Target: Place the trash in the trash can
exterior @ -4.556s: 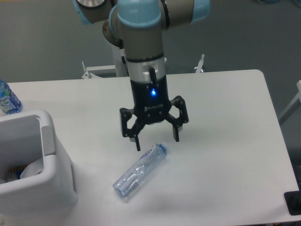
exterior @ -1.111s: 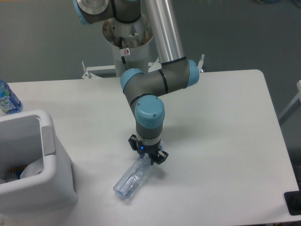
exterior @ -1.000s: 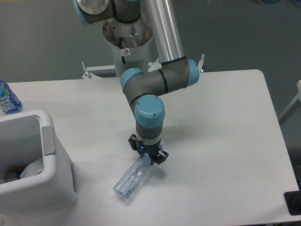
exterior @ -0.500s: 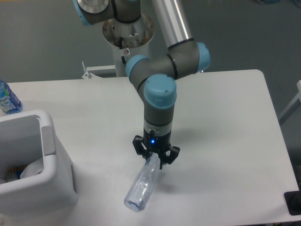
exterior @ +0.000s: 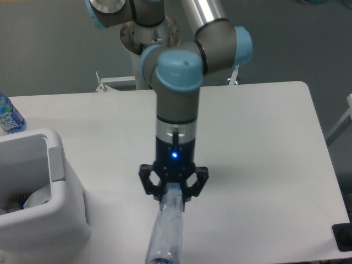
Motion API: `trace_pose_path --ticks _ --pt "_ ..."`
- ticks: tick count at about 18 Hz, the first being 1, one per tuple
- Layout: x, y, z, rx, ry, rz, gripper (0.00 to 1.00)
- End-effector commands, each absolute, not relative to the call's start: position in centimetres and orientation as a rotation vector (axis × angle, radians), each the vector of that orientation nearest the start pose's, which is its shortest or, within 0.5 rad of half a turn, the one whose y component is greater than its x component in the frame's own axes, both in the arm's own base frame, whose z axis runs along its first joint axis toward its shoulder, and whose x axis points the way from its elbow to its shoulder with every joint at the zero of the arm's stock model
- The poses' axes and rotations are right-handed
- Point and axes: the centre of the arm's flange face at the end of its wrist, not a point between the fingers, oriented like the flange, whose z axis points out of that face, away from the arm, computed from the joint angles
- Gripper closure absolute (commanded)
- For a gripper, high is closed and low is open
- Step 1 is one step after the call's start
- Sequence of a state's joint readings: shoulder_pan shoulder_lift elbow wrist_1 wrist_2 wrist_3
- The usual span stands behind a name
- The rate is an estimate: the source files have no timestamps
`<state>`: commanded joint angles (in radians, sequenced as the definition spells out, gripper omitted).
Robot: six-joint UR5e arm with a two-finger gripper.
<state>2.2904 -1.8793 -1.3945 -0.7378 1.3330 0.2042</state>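
Claw (exterior: 172, 193) closed on the cap end of the clear crushed bottle (exterior: 166, 236). Bottle hangs from the claw toward the near edge, over the counter (exterior: 264, 165), right of the trash can (exterior: 38, 220).

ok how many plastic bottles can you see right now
2: a clear crushed plastic bottle hanging from the gripper, and a blue-labelled bottle at the table's far left edge. Others may be hidden.

A lab — robot arm (exterior: 176, 104) at a bare white table (exterior: 264, 143)
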Motion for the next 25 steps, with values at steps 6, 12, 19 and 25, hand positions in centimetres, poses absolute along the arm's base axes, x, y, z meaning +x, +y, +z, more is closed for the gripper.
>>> trace_pose_path --ticks 6,12,19,25 --pt "-23.7 60.7 55.6 -2.297 -0.422 0.102 0.52" --pt "-14.9 63.2 55.7 -2.314 -0.285 0.022 0.52" --pt "-9.0 65.2 52.4 -2.379 -0.187 -0.049 0.48" --pt "-8.9 65.3 50.5 -2.413 -0.182 -0.058 0.11"
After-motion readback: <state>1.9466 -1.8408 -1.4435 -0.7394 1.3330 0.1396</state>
